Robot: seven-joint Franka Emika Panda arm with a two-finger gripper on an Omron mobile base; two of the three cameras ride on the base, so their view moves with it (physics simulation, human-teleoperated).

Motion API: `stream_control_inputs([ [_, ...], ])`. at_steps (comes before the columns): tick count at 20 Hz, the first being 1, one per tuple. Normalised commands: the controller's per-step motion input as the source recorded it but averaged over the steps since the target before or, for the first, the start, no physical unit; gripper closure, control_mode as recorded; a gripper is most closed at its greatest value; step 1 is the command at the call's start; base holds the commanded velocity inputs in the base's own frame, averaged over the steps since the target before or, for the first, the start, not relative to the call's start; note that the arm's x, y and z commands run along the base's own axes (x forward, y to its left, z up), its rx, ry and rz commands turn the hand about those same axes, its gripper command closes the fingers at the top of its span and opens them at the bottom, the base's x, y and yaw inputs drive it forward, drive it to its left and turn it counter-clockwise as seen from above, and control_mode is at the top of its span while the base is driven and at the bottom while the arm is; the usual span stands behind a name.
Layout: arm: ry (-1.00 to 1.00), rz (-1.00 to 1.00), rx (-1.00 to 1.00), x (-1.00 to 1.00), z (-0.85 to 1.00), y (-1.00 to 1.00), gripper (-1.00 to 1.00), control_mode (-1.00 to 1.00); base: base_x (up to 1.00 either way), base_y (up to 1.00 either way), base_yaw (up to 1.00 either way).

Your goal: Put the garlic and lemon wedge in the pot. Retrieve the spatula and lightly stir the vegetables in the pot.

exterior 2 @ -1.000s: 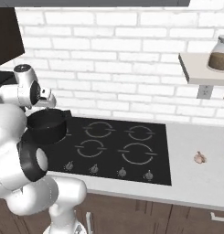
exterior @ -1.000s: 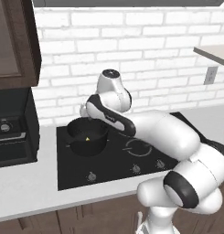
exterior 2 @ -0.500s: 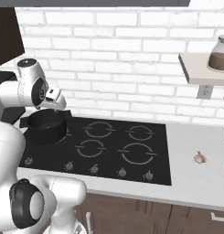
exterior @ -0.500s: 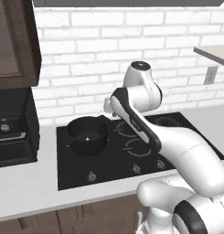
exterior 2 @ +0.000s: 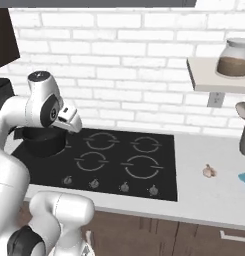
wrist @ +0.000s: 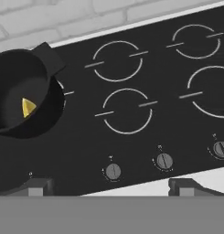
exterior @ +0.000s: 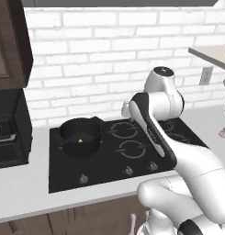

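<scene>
My pincer point(wrist: 111, 185) stands wide and holds nothing above the front edge of the cooktop point(wrist: 145, 137). The pot point(wrist: 23, 99) sits at nine o'clock in the hand view with the lemon wedge point(wrist: 28, 107) inside. The garlic point(exterior 2: 209, 171) lies on the bench point(exterior 2: 214, 197) past the cooktop's right edge, bare bench around it.

White brick wall point(exterior: 100, 59), black cooktop point(exterior 2: 119, 160), pale counter point(exterior 2: 209, 195), perhaps dark cabinet point(exterior: 10, 46)

The white arm arches up and forward, its gripper point(wrist: 109, 186) spread wide, empty, pointing downward.
</scene>
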Motion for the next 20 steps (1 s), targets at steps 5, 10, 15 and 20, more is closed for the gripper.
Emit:
stream_control_inputs([
  [5, 0.0, 0.0, 0.0, 0.0, 0.0, 0.0, -1.0, 1.0, 0.0, -1.0, -0.05],
  [10, 0.0, 0.0, 0.01, 0.04, 0.0, -0.19, -1.0, -1.0, 0.09, -0.78, 0.0],
  [15, 0.02, -0.02, 0.02, 0.21, -0.33, -1.0, -1.0, -1.0, 0.0, 0.0, 0.0],
  [20, 0.08, -0.07, 0.0, 0.08, -0.74, -1.0, -1.0, -1.0, 0.0, 0.0, 0.0],
])
